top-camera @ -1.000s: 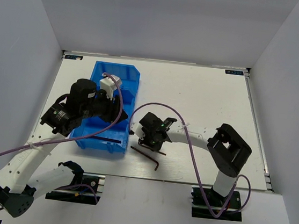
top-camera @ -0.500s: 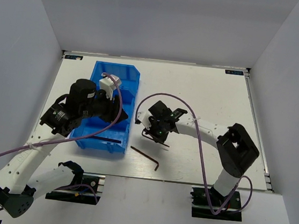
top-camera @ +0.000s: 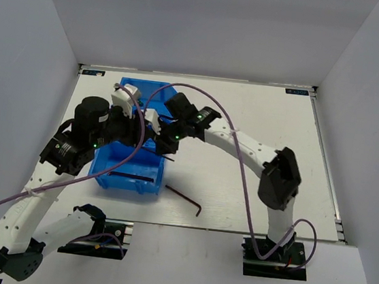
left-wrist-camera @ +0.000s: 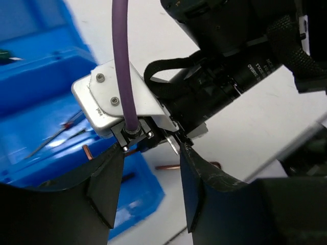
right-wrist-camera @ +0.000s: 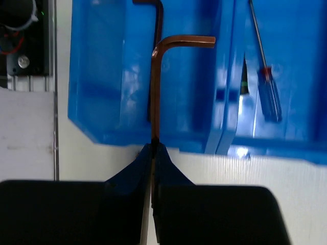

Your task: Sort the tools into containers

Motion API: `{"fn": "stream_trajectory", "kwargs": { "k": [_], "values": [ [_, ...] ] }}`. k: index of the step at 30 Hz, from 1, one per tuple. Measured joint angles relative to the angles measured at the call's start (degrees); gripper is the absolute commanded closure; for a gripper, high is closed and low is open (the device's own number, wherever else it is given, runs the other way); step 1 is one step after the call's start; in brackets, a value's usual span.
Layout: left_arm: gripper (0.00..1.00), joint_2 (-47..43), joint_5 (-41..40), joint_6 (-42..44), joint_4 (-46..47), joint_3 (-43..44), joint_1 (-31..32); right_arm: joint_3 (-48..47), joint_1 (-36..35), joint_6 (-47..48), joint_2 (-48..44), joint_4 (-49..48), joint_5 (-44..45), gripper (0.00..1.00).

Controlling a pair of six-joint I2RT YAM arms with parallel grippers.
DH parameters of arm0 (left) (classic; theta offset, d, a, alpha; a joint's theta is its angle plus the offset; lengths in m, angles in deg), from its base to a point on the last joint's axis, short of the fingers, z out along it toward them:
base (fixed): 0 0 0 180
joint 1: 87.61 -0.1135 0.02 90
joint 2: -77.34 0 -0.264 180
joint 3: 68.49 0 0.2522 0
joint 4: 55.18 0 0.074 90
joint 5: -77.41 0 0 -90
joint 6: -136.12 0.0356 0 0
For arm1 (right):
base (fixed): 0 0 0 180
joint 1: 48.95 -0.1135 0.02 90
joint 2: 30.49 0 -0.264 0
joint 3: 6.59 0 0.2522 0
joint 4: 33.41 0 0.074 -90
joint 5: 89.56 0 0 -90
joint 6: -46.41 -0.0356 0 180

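My right gripper (top-camera: 164, 146) is shut on a dark L-shaped hex key (right-wrist-camera: 155, 92). It holds the key's bent end out over the near right compartment of the blue bin (top-camera: 127, 184), above the bin's right edge. Another hex key (right-wrist-camera: 159, 20) lies in that compartment. The thin red-and-blue screwdriver (right-wrist-camera: 266, 81) lies in the compartment beyond the divider. A third hex key (top-camera: 184, 197) lies on the table right of the bin. My left gripper (left-wrist-camera: 148, 196) is open and empty above the bin, close to my right wrist (left-wrist-camera: 214, 76). The green-handled screwdrivers are hidden, apart from a green tip (left-wrist-camera: 5, 53).
The bin (right-wrist-camera: 102, 76) sits in the left half of the table, and both arms crowd together over it. The purple cable (top-camera: 202, 91) of the right arm loops above the bin. The table's near edge (top-camera: 200, 227) runs just in front of the loose hex key.
My right gripper has lifted a hex key off the table and carried it left to the bin's right edge. My left arm has shifted slightly left.
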Motion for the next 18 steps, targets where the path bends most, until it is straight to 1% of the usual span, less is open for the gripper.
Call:
{"fn": "stream_trajectory", "kwargs": {
  "k": [3,4,5,7,8,10,11,12,13,14,17,18],
  "values": [
    [0.51,-0.68,-5.90,0.92,-0.79,0.00,-1.22,-9.14,-0.37,-0.46,7.26,1.64,-3.48,1.00],
    [0.59,-0.76,-7.87,1.16,-1.09,0.00,-1.66,-10.91,-0.48,-0.92,8.79,1.55,-4.68,1.00],
    [0.62,-0.85,-9.11,1.31,-1.66,0.00,-1.88,-12.81,-0.68,-1.49,10.80,1.05,-5.73,1.00],
    [0.67,-1.36,-4.55,0.44,-2.43,0.07,-0.70,-13.53,-1.14,-5.55,13.05,-0.94,-5.86,1.00],
    [0.67,-1.68,-1.68,0.24,-2.47,0.20,0.72,-13.53,-1.44,-7.21,14.25,-1.68,-5.81,1.00],
    [0.67,-2.73,1.57,-0.17,-2.49,0.70,1.84,-13.53,-2.08,-10.49,16.63,-2.67,-5.88,0.90],
    [0.67,-3.32,2.60,-0.28,-2.56,1.05,1.92,-13.51,-2.38,-11.93,17.77,-3.04,-5.81,0.75],
    [0.67,-3.89,2.91,-0.39,-2.54,1.40,1.92,-13.51,-2.60,-13.25,18.71,-3.30,-5.81,0.70],
    [0.65,-4.57,3.02,-0.44,-2.45,1.75,1.92,-13.51,-2.75,-14.12,19.28,-3.58,-5.79,0.68],
    [0.62,-5.20,2.99,-0.50,-2.40,1.95,1.92,-13.51,-2.95,-14.73,19.74,-3.76,-5.84,0.64],
    [0.60,-7.41,2.47,-1.44,-2.27,2.03,1.92,-13.40,-3.10,-15.78,19.54,-4.04,-6.43,0.59],
    [0.60,-7.96,2.45,-1.60,-2.01,2.03,1.92,-13.33,-2.97,-15.89,19.19,-4.22,-6.51,0.54]
  ]
}}
